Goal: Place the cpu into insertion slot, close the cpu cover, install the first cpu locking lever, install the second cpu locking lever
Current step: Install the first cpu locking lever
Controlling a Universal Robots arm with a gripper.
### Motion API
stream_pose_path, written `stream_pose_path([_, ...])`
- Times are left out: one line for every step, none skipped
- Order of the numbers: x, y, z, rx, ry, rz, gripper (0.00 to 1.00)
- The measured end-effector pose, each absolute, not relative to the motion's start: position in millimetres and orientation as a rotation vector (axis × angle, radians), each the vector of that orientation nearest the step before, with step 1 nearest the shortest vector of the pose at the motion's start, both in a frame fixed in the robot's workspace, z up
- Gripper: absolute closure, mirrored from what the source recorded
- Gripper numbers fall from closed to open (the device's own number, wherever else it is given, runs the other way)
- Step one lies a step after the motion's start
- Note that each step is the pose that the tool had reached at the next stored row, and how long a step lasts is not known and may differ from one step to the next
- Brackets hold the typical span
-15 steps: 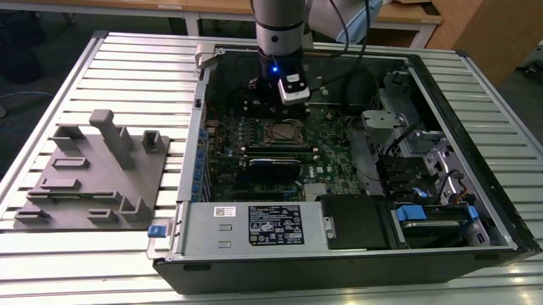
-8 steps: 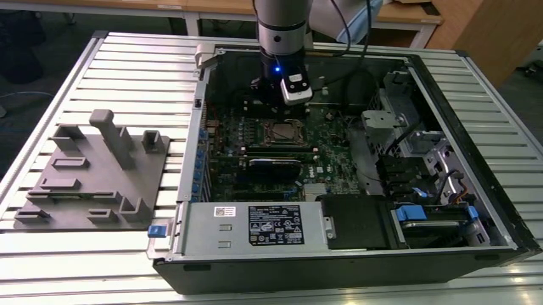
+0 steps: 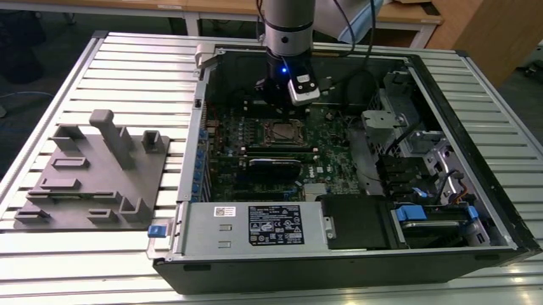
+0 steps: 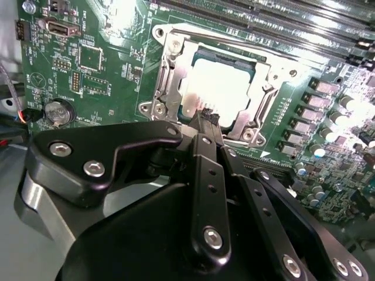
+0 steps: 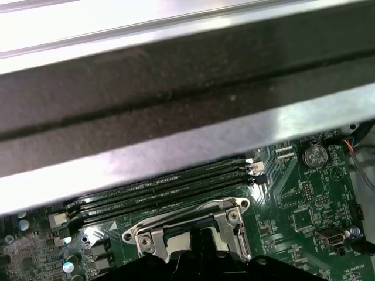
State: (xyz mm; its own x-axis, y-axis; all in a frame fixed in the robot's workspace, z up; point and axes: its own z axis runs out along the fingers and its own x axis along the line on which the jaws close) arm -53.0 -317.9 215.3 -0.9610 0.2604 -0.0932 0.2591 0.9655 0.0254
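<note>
The cpu [image 4: 225, 88] lies flat in the insertion slot [image 3: 284, 132], its silver top glaring under the light. The silvery cpu cover [image 4: 166, 70] lies down around it, and the chip shows through its square window. My gripper [image 4: 208, 117] is shut with nothing between its black fingers, the tips hovering just over the cover's edge on the far side of the chip. In the exterior view the gripper [image 3: 284, 101] hangs inside the case, just behind the socket. In the first wrist view the cover's frame [image 5: 149, 234] sits right past the fingertips [image 5: 202, 241]. I can make out the locking levers.
The open computer case [image 3: 339, 260] lies on a slatted table, its metal wall [image 5: 176, 134] close above the gripper. Memory slots [image 5: 164, 193] run beside the socket. A blue-edged expansion card [image 3: 273, 166] and drive bays [image 3: 424, 216] fill the case. A grey fixture [image 3: 93, 178] sits at the exterior view's left.
</note>
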Motion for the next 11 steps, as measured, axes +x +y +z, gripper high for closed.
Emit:
stream_pose_path([-53.0,-317.9,215.3,0.400,3.019,0.020,0.90])
stream_pose_path([-53.0,-317.9,215.3,0.400,3.019,0.020,0.90])
stream_pose_path([-53.0,-317.9,215.3,0.400,3.019,0.019,0.90])
stream_pose_path([-52.9,-317.9,215.2,0.400,3.023,0.018,0.90])
stream_pose_path([-52.9,-317.9,215.1,0.401,3.031,0.014,0.90])
stream_pose_path([-52.9,-317.9,215.1,0.402,3.037,0.011,0.90])
stream_pose_path([-52.9,-317.9,215.0,0.402,3.043,0.008,0.90])
stream_pose_path([-52.9,-317.9,215.1,0.403,3.044,0.007,0.90])
stream_pose_path([-53.0,-317.9,215.1,0.403,3.046,0.007,0.90])
stream_pose_path([-52.9,-317.9,215.1,0.403,3.047,0.007,0.90])
stream_pose_path([-52.9,-317.9,215.0,0.403,3.048,0.007,0.90])
